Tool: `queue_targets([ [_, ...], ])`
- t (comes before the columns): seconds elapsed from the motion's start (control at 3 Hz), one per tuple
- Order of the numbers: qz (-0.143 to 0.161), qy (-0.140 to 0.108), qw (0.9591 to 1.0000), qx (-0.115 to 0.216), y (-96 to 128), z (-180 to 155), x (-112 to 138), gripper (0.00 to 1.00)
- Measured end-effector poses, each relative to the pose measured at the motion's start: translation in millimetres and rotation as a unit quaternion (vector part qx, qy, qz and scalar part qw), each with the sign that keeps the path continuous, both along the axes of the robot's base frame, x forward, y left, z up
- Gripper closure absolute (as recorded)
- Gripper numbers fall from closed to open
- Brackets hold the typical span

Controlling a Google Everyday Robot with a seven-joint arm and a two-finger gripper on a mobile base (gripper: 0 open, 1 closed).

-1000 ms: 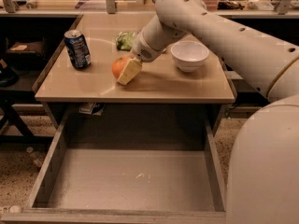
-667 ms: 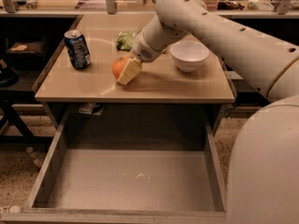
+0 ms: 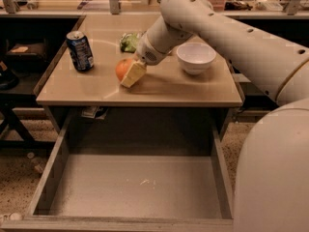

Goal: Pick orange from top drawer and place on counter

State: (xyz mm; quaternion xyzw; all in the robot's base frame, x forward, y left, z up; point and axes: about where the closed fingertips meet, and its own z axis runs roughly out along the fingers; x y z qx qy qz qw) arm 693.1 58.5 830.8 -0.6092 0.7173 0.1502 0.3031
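While the arm (image 3: 227,30) is reaching in from the right over the worktop (image 3: 159,90), we are seeing its jaws opening at the orange (image 3: 123,68) near the worktop's middle, down at the surface, with one pale finger (image 3: 134,74) lying across the fruit's right side. A can (image 3: 80,50) is standing well to the left, a white bowl (image 3: 195,57) to the right, and a green packet (image 3: 129,41) just behind. The drawer (image 3: 135,190) is hanging open below.
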Motion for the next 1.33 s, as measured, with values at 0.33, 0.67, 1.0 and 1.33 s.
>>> queue_targets([
  [0.33, 0.0, 0.0, 1.0, 0.0, 0.0, 0.0, 0.0, 0.13],
  [0.67, 0.0, 0.0, 1.0, 0.0, 0.1, -0.1, 0.0, 0.0],
  [1.0, 0.0, 0.0, 1.0, 0.0, 0.1, -0.1, 0.0, 0.0],
  [1.33, 0.009, -0.004, 0.9999, 0.009, 2.6, -0.4, -2.7, 0.0],
])
